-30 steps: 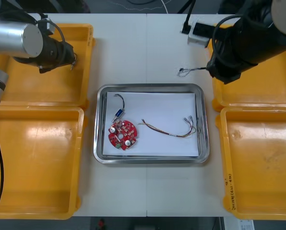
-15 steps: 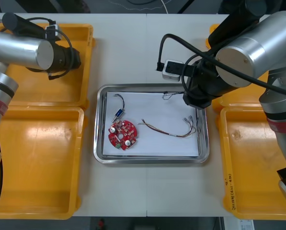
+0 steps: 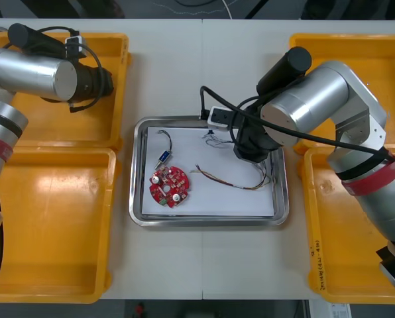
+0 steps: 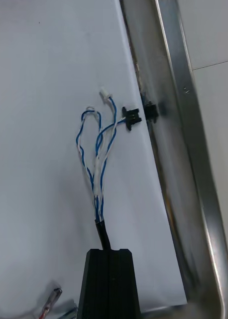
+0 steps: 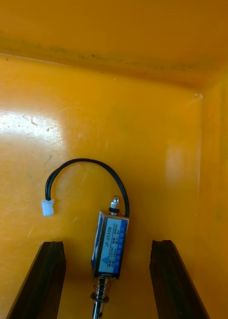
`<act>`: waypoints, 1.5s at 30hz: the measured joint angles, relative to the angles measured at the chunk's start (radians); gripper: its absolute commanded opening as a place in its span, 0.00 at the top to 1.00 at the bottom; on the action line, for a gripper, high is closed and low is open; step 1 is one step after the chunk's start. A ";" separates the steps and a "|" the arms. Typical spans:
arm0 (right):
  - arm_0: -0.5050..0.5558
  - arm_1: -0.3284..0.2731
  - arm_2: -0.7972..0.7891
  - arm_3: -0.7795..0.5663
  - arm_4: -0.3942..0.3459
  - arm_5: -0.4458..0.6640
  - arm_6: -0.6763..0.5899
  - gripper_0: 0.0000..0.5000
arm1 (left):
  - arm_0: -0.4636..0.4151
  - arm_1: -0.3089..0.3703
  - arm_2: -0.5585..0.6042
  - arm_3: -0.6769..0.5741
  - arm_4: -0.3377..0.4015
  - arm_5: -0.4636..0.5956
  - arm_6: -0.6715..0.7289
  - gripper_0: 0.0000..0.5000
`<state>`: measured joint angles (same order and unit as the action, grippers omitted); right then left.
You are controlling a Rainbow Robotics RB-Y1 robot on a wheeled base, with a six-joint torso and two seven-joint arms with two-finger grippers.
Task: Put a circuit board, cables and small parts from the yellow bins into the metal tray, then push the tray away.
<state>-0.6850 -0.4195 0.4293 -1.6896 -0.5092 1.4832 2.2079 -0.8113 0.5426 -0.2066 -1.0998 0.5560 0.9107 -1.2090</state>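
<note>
Right hand (image 4: 108, 253), cable (image 4: 97, 164) in grip, over tray (image 4: 192, 149)

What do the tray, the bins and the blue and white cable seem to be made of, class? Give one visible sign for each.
The tray looks like polished steel: its rim mirrors light. The bins seem moulded plastic, glossy yellow and scuffed. The cable, pinched in the right hand over the tray, looks like thin plastic-sheathed wires, twisted.

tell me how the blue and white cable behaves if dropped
Probably floppy: the blue and white cable splays in loose loops from the shut right tool. Likely light, being thin; its black connector, beside the metal tray wall, might snag.
</note>
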 measured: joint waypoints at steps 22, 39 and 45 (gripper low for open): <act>0.000 0.000 0.039 0.027 0.000 -0.007 0.001 0.00 | 0.000 0.002 0.000 0.006 -0.007 0.000 -0.007 0.99; 0.000 0.000 -0.059 -0.195 0.015 0.306 0.000 0.00 | -0.003 0.014 0.106 -0.098 -0.004 0.293 -0.071 1.00; 0.000 0.000 -0.158 -0.284 0.009 0.431 0.000 0.00 | -0.003 0.015 0.143 -0.174 -0.004 0.405 -0.071 1.00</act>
<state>-0.6845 -0.4195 0.2713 -1.9735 -0.5007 1.9144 2.2079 -0.8145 0.5578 -0.0639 -1.2737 0.5523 1.3153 -1.2802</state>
